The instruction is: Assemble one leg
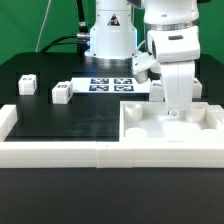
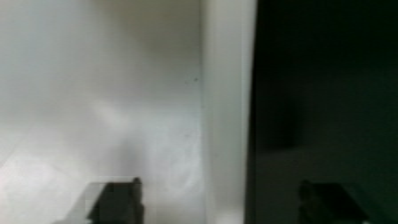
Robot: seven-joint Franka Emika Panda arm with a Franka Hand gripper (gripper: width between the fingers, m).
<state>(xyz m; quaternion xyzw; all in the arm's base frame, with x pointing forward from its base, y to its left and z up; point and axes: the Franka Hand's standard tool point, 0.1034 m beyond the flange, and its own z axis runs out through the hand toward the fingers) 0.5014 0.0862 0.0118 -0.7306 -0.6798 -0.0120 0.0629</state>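
Observation:
Two legs, small white blocks with tags, lie on the black table at the exterior view's left: one (image 1: 27, 85) farther out and one (image 1: 62, 94) nearer the middle. A third leg (image 1: 158, 89) shows partly beside the arm. My gripper (image 1: 176, 110) is low over the large flat white panel (image 1: 205, 118) at the exterior view's right. In the wrist view my gripper (image 2: 222, 205) is open and empty. Its dark fingers (image 2: 118, 200) straddle the panel's edge, with the white panel (image 2: 107, 100) on one side and the black table (image 2: 329, 90) on the other.
The marker board (image 1: 112, 84) lies at the back middle, in front of the arm's base (image 1: 108, 40). A white raised frame (image 1: 60, 152) runs along the table's front and bends back at its left end (image 1: 8, 118).

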